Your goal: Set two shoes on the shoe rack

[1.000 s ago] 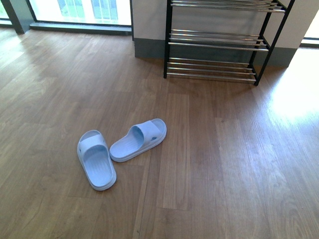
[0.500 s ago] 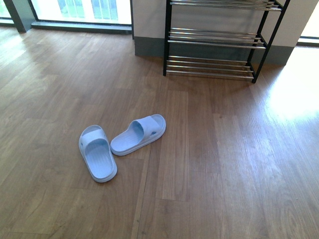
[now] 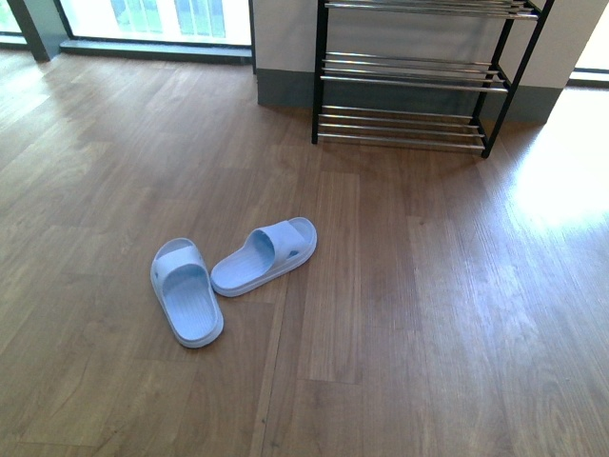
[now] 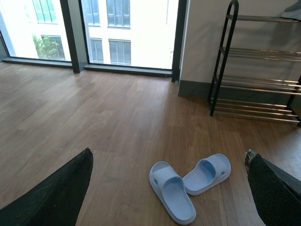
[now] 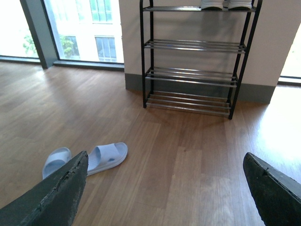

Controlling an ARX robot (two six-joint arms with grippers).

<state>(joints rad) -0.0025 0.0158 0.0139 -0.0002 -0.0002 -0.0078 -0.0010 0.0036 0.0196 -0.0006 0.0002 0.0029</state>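
Observation:
Two pale blue slide sandals lie on the wood floor, toes angled apart: one slide (image 3: 186, 303) to the left, the other slide (image 3: 265, 256) just right of it. The shoe rack (image 3: 411, 81), black-framed with chrome bars, stands against the far wall. On its top shelf I glimpse white soles of sneakers (image 5: 225, 4). My left gripper (image 4: 169, 162) is open, with the slides (image 4: 171, 192) on the floor between its fingers' line of sight. My right gripper (image 5: 165, 162) is open over bare floor, the slides (image 5: 107, 157) to one side. Neither arm shows in the front view.
Tall windows (image 3: 157, 19) with dark frames run along the back left. A pale wall with a grey skirting (image 3: 285, 93) stands behind the rack. Bright sunlight falls on the floor (image 3: 561, 181) at the right.
The front view has shifted slightly: the slides and rack sit a little higher in the picture than a couple of seconds ago. The slides themselves have not moved on the floor.

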